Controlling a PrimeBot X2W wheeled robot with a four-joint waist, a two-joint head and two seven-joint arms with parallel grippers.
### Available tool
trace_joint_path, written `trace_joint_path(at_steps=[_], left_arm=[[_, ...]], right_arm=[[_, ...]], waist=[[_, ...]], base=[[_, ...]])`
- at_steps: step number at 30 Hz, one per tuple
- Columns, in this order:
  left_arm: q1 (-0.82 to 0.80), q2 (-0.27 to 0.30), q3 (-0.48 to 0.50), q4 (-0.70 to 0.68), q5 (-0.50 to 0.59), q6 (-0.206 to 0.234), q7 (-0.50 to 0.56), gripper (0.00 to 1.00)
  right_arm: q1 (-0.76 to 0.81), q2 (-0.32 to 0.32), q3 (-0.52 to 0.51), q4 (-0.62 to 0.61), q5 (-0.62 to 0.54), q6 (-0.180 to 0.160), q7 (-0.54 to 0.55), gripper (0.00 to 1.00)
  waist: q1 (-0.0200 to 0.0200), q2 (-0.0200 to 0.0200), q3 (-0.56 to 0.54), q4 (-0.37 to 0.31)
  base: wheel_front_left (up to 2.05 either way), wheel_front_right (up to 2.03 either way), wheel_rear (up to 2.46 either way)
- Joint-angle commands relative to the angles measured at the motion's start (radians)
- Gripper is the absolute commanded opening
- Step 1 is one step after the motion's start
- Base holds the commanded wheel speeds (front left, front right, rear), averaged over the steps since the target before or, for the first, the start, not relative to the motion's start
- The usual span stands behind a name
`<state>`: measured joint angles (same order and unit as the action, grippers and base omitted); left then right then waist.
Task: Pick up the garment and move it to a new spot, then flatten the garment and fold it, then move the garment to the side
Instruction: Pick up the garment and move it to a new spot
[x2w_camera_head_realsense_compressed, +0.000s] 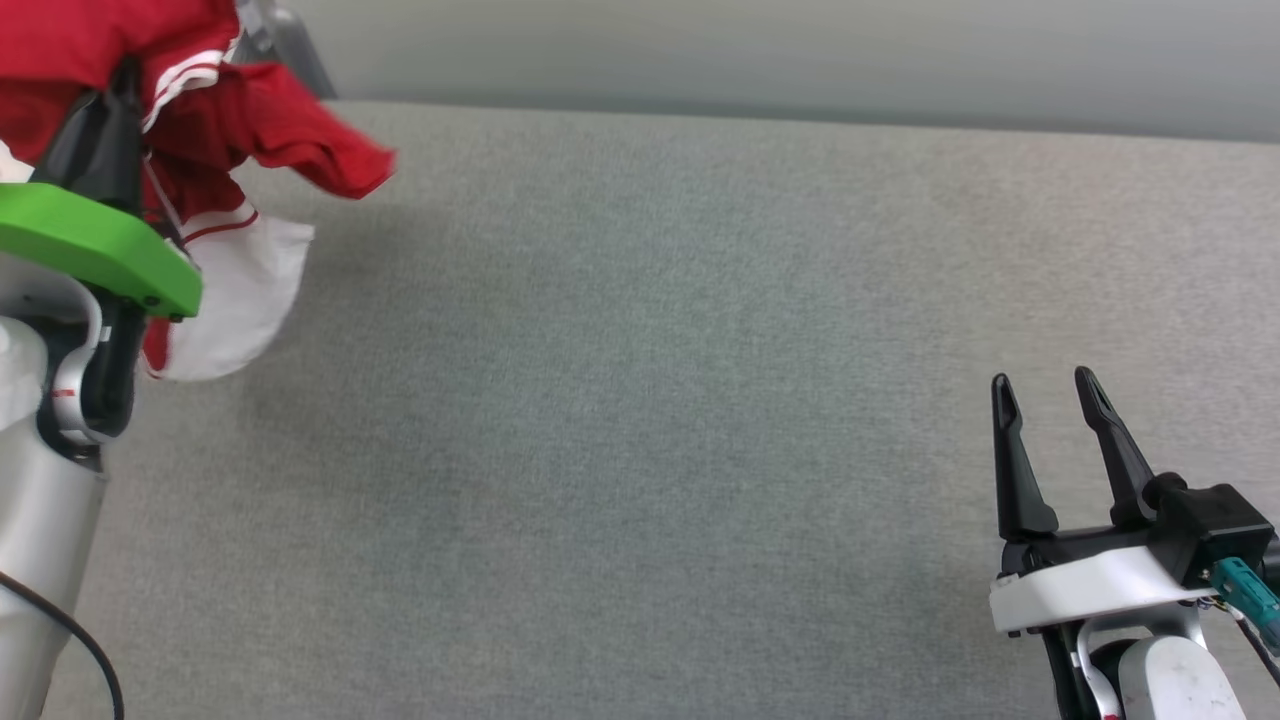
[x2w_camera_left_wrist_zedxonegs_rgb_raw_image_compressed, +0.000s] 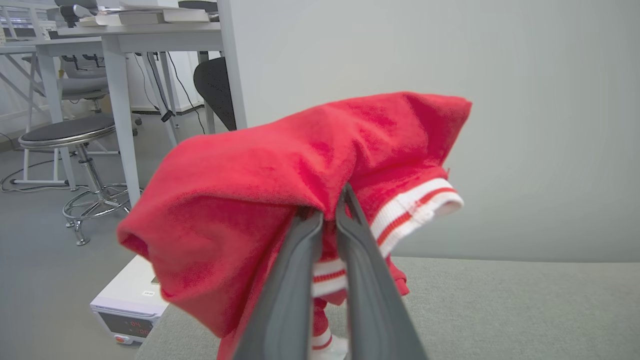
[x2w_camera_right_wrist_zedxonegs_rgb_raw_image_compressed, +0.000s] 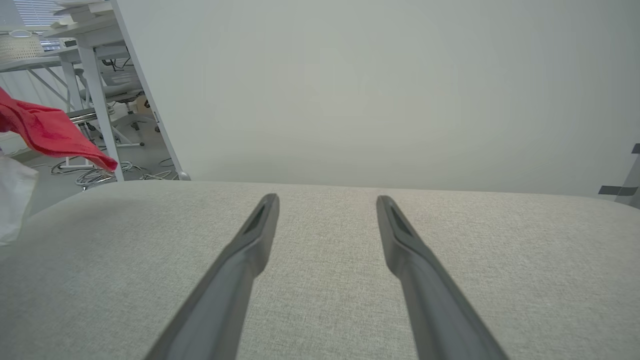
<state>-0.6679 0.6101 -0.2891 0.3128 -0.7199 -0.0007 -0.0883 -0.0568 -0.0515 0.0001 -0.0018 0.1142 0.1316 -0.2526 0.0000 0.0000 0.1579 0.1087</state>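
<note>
Your left gripper (x2w_camera_left_wrist_zedxonegs_rgb_raw_image_compressed: 330, 206) is pinching a bunch of the garment (x2w_camera_left_wrist_zedxonegs_rgb_raw_image_compressed: 260, 170), which hangs over the table's (x2w_camera_head_realsense_compressed: 640, 420) far left corner, probably so it can be carried to a fresh spot. Your right gripper (x2w_camera_head_realsense_compressed: 1042, 380) hovers spread wide over the table's near right, free to help flatten.

Grey fabric surface (x2w_camera_head_realsense_compressed: 640, 400), pale wall (x2w_camera_left_wrist_zedxonegs_rgb_raw_image_compressed: 500, 60), white desk (x2w_camera_left_wrist_zedxonegs_rgb_raw_image_compressed: 125, 44), stool (x2w_camera_left_wrist_zedxonegs_rgb_raw_image_compressed: 65, 131) on grey floor (x2w_camera_left_wrist_zedxonegs_rgb_raw_image_compressed: 35, 270)

A lab, by its white desks (x2w_camera_left_wrist_zedxonegs_rgb_raw_image_compressed: 165, 37), metal stool (x2w_camera_left_wrist_zedxonegs_rgb_raw_image_compressed: 65, 130), loose floor cables (x2w_camera_right_wrist_zedxonegs_rgb_raw_image_compressed: 100, 175) and digital-readout box (x2w_camera_left_wrist_zedxonegs_rgb_raw_image_compressed: 130, 305).
</note>
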Motion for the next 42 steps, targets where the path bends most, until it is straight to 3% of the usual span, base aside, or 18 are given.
trace_joint_path(at_steps=[1, 8, 16, 26, 33, 34, 35, 36, 42], left_arm=[[0.012, -0.003, -0.005, -0.033, 0.013, 0.013, 0.002, 0.0], [-0.009, -0.045, -0.078, -0.149, 0.055, 0.043, 0.058, 0.0], [-0.003, -0.213, -0.235, -0.143, 0.071, 0.025, 0.086, 0.0], [0.031, -0.495, -0.454, 0.114, 0.095, -0.026, 0.051, 0.0], [0.001, -0.556, -0.555, 0.308, 0.085, -0.064, 0.016, 0.0], [0.002, -0.557, -0.578, 0.333, 0.076, -0.074, 0.027, 0.24], [0.003, -0.558, -0.593, 0.351, 0.066, -0.08, 0.036, 0.66], [0.004, -0.559, -0.61, 0.359, 0.05, -0.083, 0.037, 1.0], [0.002, -0.56, -0.701, 0.374, 0.002, -0.092, -0.014, 1.0]], right_arm=[[0.015, 0.001, -0.004, 0.0, 0.012, -0.001, -0.009, 1.0], [0.034, 0.001, -0.022, -0.001, 0.026, -0.001, -0.009, 1.0], [0.046, 0.001, -0.049, -0.003, 0.031, -0.001, -0.009, 1.0], [0.02, 0.001, -0.035, 0.001, 0.045, -0.001, -0.009, 1.0], [0.006, 0.001, -0.01, 0.01, 0.058, -0.001, -0.009, 1.0], [0.005, 0.001, -0.009, 0.012, 0.06, -0.001, -0.009, 1.0], [0.006, 0.001, -0.008, 0.015, 0.061, -0.001, -0.009, 1.0], [0.006, 0.001, -0.007, 0.018, 0.061, -0.001, -0.009, 1.0], [0.006, 0.001, -0.01, 0.033, 0.055, -0.001, -0.009, 1.0]], waist=[[0.0, 0.0, -0.056, -0.041], [0.0, 0.0, -0.081, -0.105], [0.0, 0.0, -0.076, -0.19], [0.0, 0.0, -0.02, -0.304], [0.0, 0.0, 0.018, -0.354], [0.0, 0.0, 0.021, -0.356], [0.0, 0.0, 0.022, -0.357], [0.0, 0.0, 0.024, -0.358], [0.0, 0.0, 0.009, -0.335]], base=[[0.0, 0.0, 0.0], [0.0, 0.0, 0.0], [0.0, 0.0, 0.0], [0.0, 0.0, 0.0], [0.0, 0.0, 0.0], [0.0, 0.0, 0.0], [0.0, 0.0, 0.0], [0.0, 0.0, 0.0], [0.0, 0.0, 0.0]])
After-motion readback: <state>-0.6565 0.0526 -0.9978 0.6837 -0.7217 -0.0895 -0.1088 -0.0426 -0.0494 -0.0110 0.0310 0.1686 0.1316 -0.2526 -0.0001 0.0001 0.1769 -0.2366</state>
